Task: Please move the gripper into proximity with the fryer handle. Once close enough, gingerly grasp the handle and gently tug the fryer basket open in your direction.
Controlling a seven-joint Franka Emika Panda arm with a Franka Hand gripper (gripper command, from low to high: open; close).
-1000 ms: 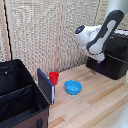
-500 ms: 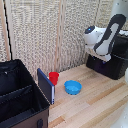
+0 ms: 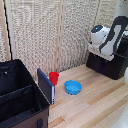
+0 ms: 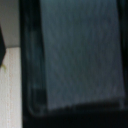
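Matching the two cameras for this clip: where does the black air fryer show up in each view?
Exterior view: the air fryer sits at the exterior view's right edge on the wooden table, beneath the robot arm.
Wrist view: a blurred dark glossy surface, apparently the fryer's top, fills most of the picture.
Shared landmark: the pale table.

My wrist feed is filled almost edge to edge by a blurred, dark, glossy surface (image 4: pixel 75 55) with a grey sheen across its middle and a darker rim around it; I take it for the black fryer body, though I can't tell which part. A pale strip of wooden tabletop (image 4: pixel 10 85) shows along one side of it. I see a dark fingertip at the left edge of this feed.
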